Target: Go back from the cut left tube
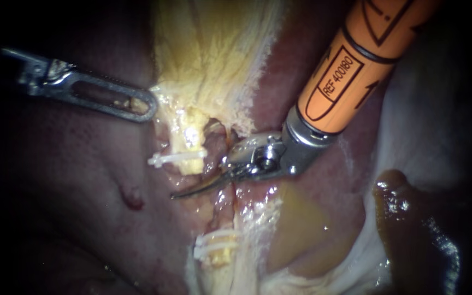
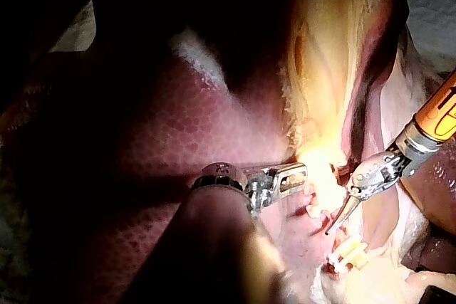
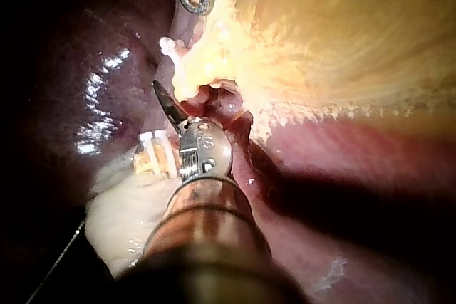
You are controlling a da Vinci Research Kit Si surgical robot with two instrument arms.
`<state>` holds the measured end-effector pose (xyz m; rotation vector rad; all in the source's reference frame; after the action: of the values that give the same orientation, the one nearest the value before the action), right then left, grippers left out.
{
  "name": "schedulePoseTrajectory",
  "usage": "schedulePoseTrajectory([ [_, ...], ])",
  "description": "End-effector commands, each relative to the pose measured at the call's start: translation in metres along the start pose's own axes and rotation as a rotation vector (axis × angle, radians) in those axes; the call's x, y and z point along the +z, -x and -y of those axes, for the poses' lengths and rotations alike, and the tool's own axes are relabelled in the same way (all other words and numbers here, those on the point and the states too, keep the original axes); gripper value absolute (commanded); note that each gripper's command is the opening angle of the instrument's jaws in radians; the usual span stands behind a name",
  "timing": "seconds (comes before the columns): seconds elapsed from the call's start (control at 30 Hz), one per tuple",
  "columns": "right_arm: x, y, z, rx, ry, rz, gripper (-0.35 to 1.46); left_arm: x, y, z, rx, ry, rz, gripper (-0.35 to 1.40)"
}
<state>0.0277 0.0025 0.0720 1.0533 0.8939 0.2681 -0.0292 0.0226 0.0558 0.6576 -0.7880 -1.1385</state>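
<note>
Left tube already parted, in two stumps at mid-scene. Upper stump hanging off the yellow tissue, one white clip across it. Lower stump further down, two clips side by side on it. Clips placed to seal each end, by the look of it. Gap between the stumps open and wet.

Right instrument: in from the upper right, orange shaft, curved blades. Pincer closed, nothing held. Blades lying together in the gap between the stumps, tip pointing toward the liver. Near the upper clip, apart from it so far as can be told.

Left instrument: in from the left, windowed pincer clamped on the edge of the yellow tissue, just above the upper stump. Likely reason: lifting that tissue to hold the stumps apart and in plain sight.

Brown fluid pooled beside the lower stump, under the right instrument's shaft.

Judgement: cut done, only the withdrawal left. Best drawn back along the shaft's own line, up and to the right, blades closed, so as not to snag a clip or nick the reddish tissue under the hinge. No call to release the left hold before that.
</note>
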Motion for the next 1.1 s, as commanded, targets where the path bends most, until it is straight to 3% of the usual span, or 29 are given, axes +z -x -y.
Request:
schedulePoseTrajectory([
  [0.03,0.0,0.0,0.0,-0.001,-0.002,-0.002,-0.35,0.0001,0.0,0.0,0.0,-0.002,-0.001,-0.35],
  [0.33,0.0004,0.0003,0.0002,-0.012,-0.012,-0.004,-0.35,0.0001,0.0,-0.0001,0.0,-0.002,-0.001,-0.35],
  [0.43,0.0007,0.0005,0.0002,-0.016,-0.009,-0.027,0.24,0.0,0.0,-0.0001,0.001,-0.002,-0.001,-0.35],
  [0.5,0.0008,0.0006,0.0002,-0.017,0.012,-0.04,0.74,0.0,0.0,-0.0002,0.001,-0.002,-0.001,-0.35],
  [0.6,0.001,0.0007,0.0002,-0.016,0.055,-0.062,1.16,0.0,0.0,-0.0002,0.001,-0.002,-0.001,-0.35],
  [0.93,0.001,0.0009,0.0009,-0.057,0.089,-0.075,1.33,0.0,-0.0001,-0.0003,0.001,-0.002,-0.001,-0.35],
  [1.1,-0.0005,0.0019,0.0024,-0.164,0.213,-0.118,1.43,-0.0001,-0.0001,-0.0004,0.001,-0.003,-0.002,-0.35],
])
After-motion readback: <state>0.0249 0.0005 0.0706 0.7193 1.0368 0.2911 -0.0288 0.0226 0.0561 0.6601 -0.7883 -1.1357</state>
